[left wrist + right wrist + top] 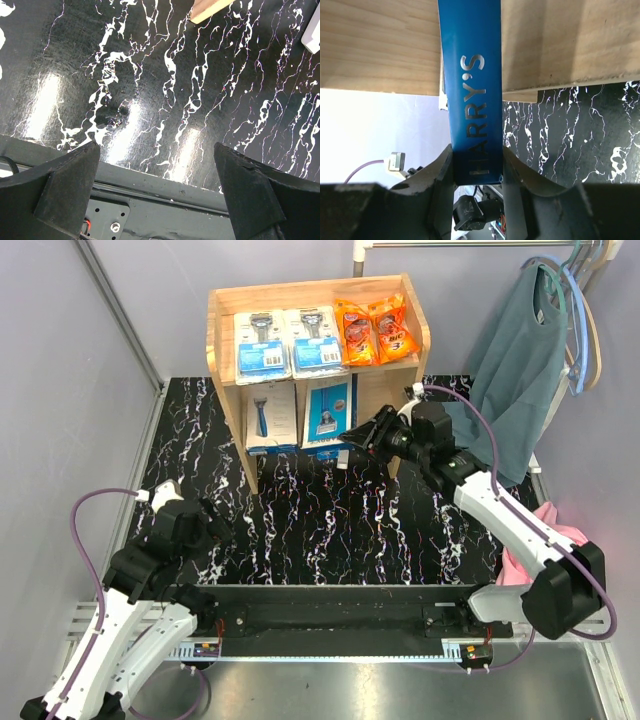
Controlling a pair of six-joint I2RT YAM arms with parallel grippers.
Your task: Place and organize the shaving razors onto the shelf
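Note:
The pale wood shelf [310, 292] stands at the back of the black marbled table. Its top tier holds two blister razor packs on blue cards [262, 345] [315, 340] and two orange packets [355, 332] [392, 328]. The lower tier holds a white-and-blue box [268, 416] on the left. My right gripper [352, 436] is shut on the second white-and-blue box [328, 412] at the lower tier's middle. In the right wrist view the gripper [477, 170] clamps the box's blue "HARRY'S" edge [472, 75] between the wood panels [560, 45]. My left gripper [157, 190] is open and empty over the near table.
A teal garment [520, 370] hangs on hangers at the back right. A pink cloth [560, 540] lies by the right arm. A black mounting rail [330, 605] runs along the near edge. A foot of the shelf [210, 10] shows in the left wrist view.

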